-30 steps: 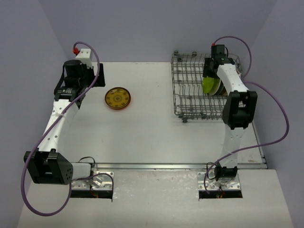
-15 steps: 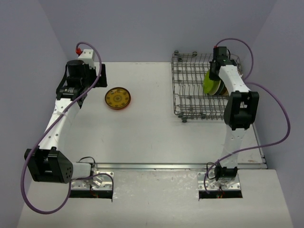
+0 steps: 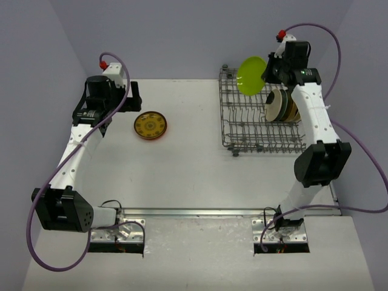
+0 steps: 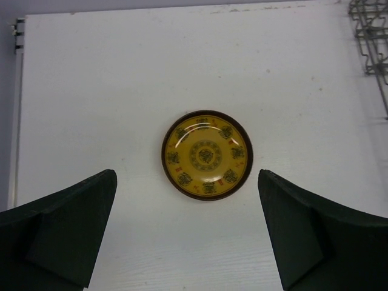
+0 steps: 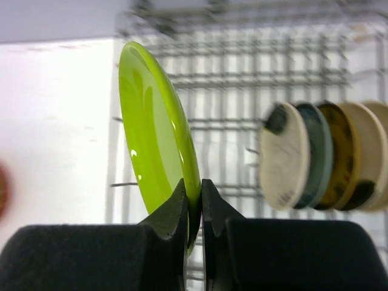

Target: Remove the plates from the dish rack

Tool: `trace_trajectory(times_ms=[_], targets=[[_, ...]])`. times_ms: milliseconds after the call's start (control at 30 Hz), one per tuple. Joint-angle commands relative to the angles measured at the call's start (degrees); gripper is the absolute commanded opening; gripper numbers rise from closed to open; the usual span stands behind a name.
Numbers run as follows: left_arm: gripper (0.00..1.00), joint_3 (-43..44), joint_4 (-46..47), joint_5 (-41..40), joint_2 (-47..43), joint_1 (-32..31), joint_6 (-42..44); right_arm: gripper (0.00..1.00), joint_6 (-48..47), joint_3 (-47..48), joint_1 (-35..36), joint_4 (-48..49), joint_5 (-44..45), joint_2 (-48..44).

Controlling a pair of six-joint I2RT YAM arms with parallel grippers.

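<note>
My right gripper [image 3: 265,77] is shut on the rim of a lime green plate [image 3: 250,75] and holds it on edge above the back of the grey wire dish rack [image 3: 242,124]. In the right wrist view the gripper [image 5: 194,197] pinches the green plate [image 5: 154,133]. Several plates [image 3: 281,107] stand on edge in the rack's right side, also seen in the right wrist view [image 5: 321,156]. A yellow patterned plate [image 3: 151,125] lies flat on the table. My left gripper [image 4: 188,236] is open and empty, above and just short of that plate [image 4: 206,154].
The white table [image 3: 182,170] ends at a metal strip near the arm bases. Grey walls close in on the left, back and right. The rack's corner [image 4: 371,33] shows at the top right of the left wrist view.
My right gripper has lifted the lime green plate up out of the rack, from among the standing plates to above the rack's back edge. The left arm has barely moved.
</note>
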Motion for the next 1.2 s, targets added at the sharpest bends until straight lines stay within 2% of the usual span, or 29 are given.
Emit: trace_trajectory(times_ms=[0, 33, 100, 200, 300, 433, 533, 767, 967, 1167], targets=[[1.0, 3.0, 0.7, 19.3, -0.5, -0.5, -4.1, 0.0, 5.7, -7.2, 0.0, 7.8, -26.8, -8.3], [0.99, 2.2, 1.4, 28.8, -1.2, -0.5, -5.5, 0.0, 8.1, -11.7, 0.0, 11.4, -36.0, -9.2], [0.98, 1.2, 2.7, 39.4, -2.2, -0.5, -7.5, 0.0, 10.3, -15.2, 0.7, 14.8, -43.4, -11.1], [0.92, -1.2, 5.3, 46.4, -2.3, -0.5, -13.3, 0.0, 11.9, -24.1, 4.8, 19.6, -48.9, -13.5], [0.87, -2.6, 4.6, 50.1, -1.0, -0.5, -14.3, 0.0, 11.1, -31.1, 11.2, 23.1, -47.7, -16.8], [0.81, -3.3, 2.2, 51.1, 0.9, -0.8, -12.4, 0.0, 9.0, -33.1, 17.5, 23.0, -45.3, -17.7], [0.72, -3.2, -2.3, 51.1, 3.1, -1.0, -7.5, 0.0, 8.1, -31.8, 21.0, 21.7, -44.8, -16.6], [0.58, -3.6, -7.2, 50.9, 5.8, -1.3, -0.4, 0.0, 7.4, -27.7, 24.7, 19.1, -44.9, -12.6], [0.57, -4.5, -7.3, 49.3, 5.6, -1.5, 1.2, 0.0, 7.4, -25.5, 25.8, 17.6, -44.3, -9.7], [0.62, -7.3, -1.8, 45.2, 2.4, 0.1, -3.9, 0.0, 7.0, -27.4, 25.6, 16.3, -40.7, -11.3]])
